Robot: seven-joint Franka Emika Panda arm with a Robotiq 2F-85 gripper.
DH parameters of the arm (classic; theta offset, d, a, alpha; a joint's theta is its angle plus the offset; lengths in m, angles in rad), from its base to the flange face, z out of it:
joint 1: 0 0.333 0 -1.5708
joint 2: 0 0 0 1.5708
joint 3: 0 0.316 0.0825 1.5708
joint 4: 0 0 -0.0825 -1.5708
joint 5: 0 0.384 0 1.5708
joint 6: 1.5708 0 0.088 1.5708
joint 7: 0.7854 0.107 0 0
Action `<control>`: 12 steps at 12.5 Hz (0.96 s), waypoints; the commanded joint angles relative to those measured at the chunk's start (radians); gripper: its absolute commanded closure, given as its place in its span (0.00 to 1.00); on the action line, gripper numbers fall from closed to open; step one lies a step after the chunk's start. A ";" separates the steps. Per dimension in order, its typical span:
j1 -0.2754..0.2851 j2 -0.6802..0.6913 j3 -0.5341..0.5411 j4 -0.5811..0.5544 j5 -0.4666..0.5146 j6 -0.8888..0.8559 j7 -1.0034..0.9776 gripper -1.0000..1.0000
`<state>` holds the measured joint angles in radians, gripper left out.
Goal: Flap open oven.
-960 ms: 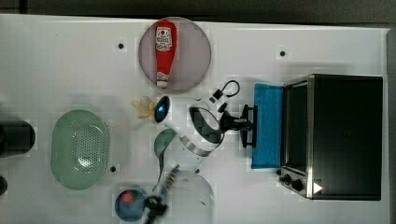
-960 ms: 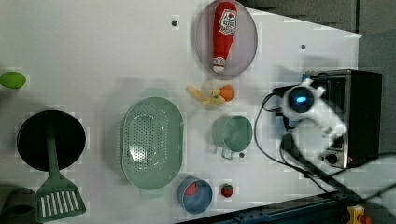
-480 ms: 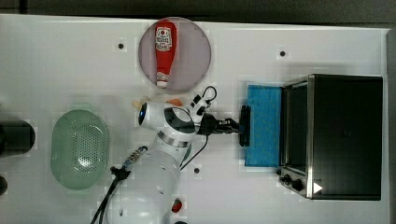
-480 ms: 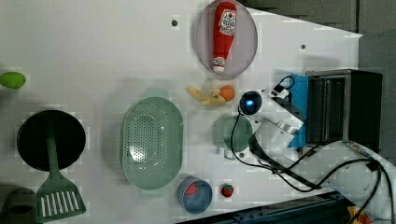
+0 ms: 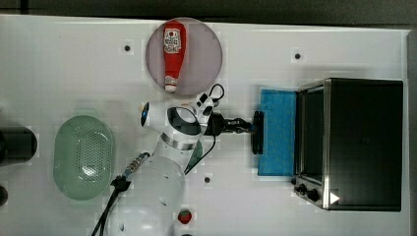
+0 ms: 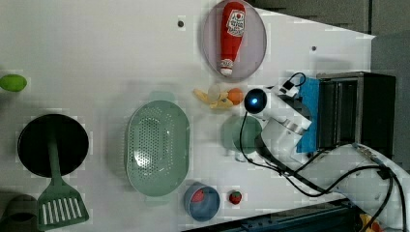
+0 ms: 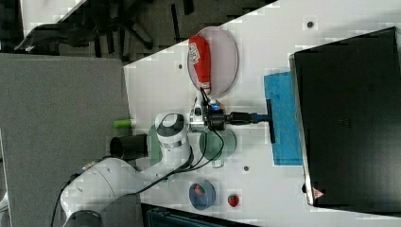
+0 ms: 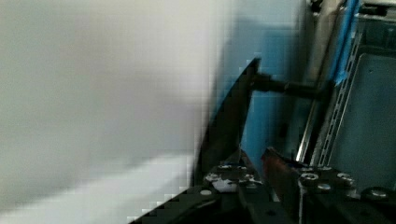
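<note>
The oven is a black box at the top view's right, with small knobs at its front corner. Its blue glass door hangs wide open, lying nearly flat toward the arm. The dark bar handle runs along the door's outer edge. My gripper reaches in level from the top view's left and is shut on the upper part of that handle. In the right view the gripper meets the handle the same way. The wrist view has the handle running between my fingers, with the oven's inside beyond.
A ketchup bottle lies on a round plate behind the arm. A green colander sits at the top view's left, and a strawberry lies near the arm's base. A teal cup stands under the wrist.
My gripper has drawn back toward the top view's left with the handle, and the blue door has swung further down and out from the oven.
</note>
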<state>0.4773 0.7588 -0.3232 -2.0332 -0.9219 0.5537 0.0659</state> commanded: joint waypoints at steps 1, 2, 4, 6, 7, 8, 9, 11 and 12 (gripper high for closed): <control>-0.013 -0.108 -0.006 0.018 0.092 0.070 0.054 0.83; -0.017 -0.143 -0.006 0.018 0.148 0.085 0.036 0.83; -0.022 -0.218 -0.010 0.018 0.262 0.100 0.022 0.83; -0.027 -0.300 -0.018 0.019 0.369 0.099 0.022 0.83; -0.031 -0.341 -0.022 0.019 0.409 0.099 0.022 0.83; -0.034 -0.384 -0.032 0.020 0.454 0.098 0.022 0.83; -0.037 -0.426 -0.044 0.020 0.504 0.094 0.022 0.83; -0.042 -0.509 -0.074 0.020 0.599 0.063 0.022 0.83; -0.043 -0.549 -0.088 0.021 0.632 0.041 0.022 0.83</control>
<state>0.4604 0.2198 -0.3838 -2.0215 -0.3164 0.6040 0.0673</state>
